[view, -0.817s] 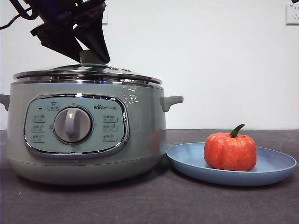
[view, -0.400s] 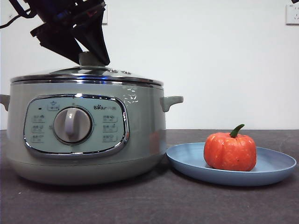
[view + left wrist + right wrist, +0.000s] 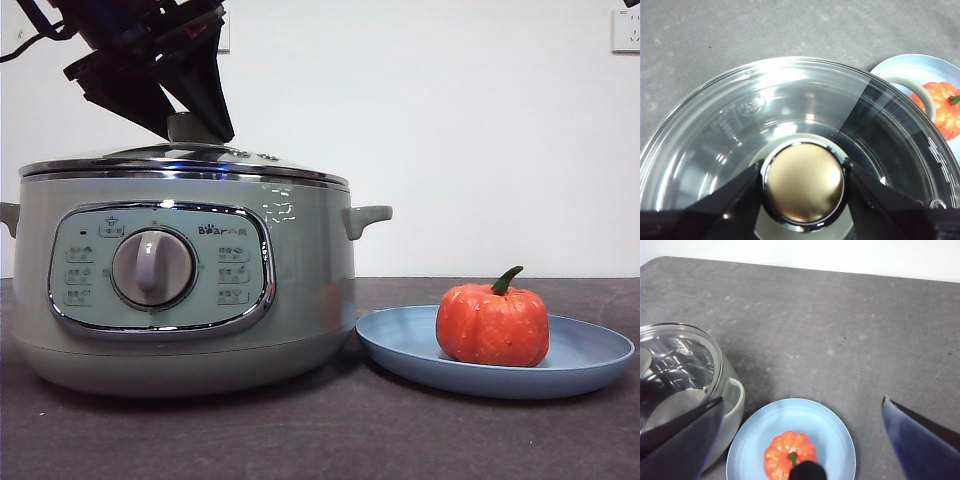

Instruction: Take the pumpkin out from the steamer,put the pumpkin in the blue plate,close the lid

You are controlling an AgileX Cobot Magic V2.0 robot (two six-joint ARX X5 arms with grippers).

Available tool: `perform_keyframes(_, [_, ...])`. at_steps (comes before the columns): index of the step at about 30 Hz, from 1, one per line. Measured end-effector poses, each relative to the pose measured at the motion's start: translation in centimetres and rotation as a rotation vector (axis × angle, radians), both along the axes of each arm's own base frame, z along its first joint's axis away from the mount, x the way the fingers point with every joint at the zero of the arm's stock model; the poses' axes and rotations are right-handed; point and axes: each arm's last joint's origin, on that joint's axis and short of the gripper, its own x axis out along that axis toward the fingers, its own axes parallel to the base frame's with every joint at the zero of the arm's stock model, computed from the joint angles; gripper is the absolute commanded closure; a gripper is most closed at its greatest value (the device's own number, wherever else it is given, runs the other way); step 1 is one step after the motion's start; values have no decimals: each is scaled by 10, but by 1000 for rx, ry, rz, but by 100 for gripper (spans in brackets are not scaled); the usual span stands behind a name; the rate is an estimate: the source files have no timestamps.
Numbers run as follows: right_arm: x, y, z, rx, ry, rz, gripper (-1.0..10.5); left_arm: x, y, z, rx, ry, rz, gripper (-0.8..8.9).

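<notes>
The sage-green steamer [image 3: 300, 290] stands on the left of the table. The glass lid [image 3: 180, 160] lies level on its rim, and it also shows in the left wrist view [image 3: 790, 110]. My left gripper [image 3: 804, 184] is shut on the lid's round knob [image 3: 188, 127], one jaw on each side. The orange pumpkin [image 3: 492, 325] sits upright in the blue plate [image 3: 590, 362], right of the steamer. My right gripper [image 3: 802, 400] is open and empty, high above the plate [image 3: 832, 432] and the pumpkin [image 3: 790, 454].
The steamer's side handle [image 3: 366, 218] juts out toward the plate, which lies close to the pot's base. The dark grey table [image 3: 320, 440] stretches in front of both. A wall socket [image 3: 625, 30] is at the top right.
The lid has come down from a slight tilt above the rim to lie flat on the steamer. The left gripper has stayed on the knob. The pumpkin and plate have not moved.
</notes>
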Motion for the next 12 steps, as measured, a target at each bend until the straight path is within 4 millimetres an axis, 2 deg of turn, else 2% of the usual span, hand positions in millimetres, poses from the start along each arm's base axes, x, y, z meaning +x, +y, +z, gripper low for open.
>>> perform_keyframes(3, [0, 0, 0, 0, 0, 0, 384, 0, 0, 0, 8, -6, 8, 384])
perform_keyframes(4, [0, 0, 0, 0, 0, 0, 384, 0, 0, 0, 11, -8, 12, 339])
perform_keyframes(12, [0, 0, 0, 0, 0, 1, 385, -1, 2, 4, 48, -49, 66, 343])
